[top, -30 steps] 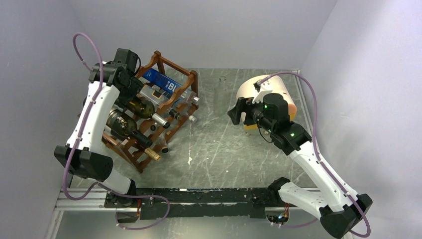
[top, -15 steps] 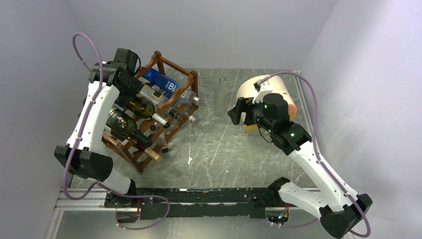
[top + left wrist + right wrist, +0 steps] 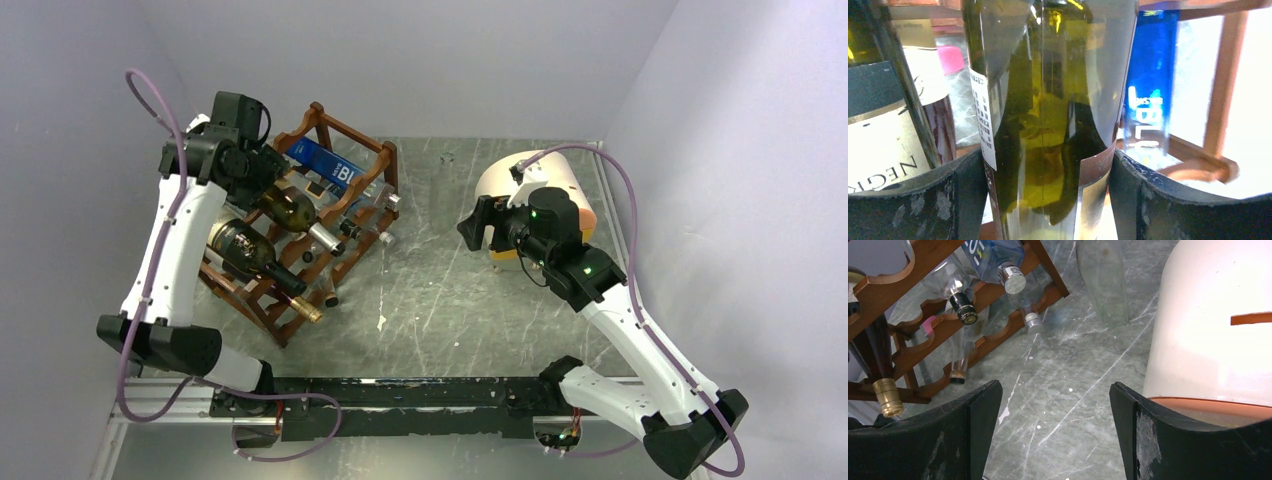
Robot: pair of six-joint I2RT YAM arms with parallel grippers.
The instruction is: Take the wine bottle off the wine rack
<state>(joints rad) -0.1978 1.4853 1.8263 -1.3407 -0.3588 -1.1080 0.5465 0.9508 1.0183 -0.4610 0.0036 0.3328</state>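
Note:
The reddish-brown wine rack [image 3: 346,132] stands at the far left of the table with several bottles lying in it. My left gripper [image 3: 266,186] reaches into it from the back. Its jaws are shut on the body of a green wine bottle [image 3: 294,210]. In the left wrist view the wine bottle [image 3: 1048,100] fills the gap of the left gripper [image 3: 1048,156], with both fingers [image 3: 965,190] pressed against the glass. A rack post [image 3: 1223,90] shows to the right. My right gripper [image 3: 478,226] hovers open over the table, and nothing lies between the jaws of the right gripper [image 3: 1055,390].
A cream-and-orange drum-shaped box [image 3: 556,166] sits just behind the right gripper, large in the right wrist view [image 3: 1208,330]. A dark bottle with a gold cap [image 3: 252,252] and a blue bottle [image 3: 326,166] also lie in the rack. A clear glass bottle [image 3: 1103,280] stands on the marble table.
The left jaws closed in on the green bottle. The left arm then moved up and the bottle's base end rose slightly in the rack. The right arm stayed still.

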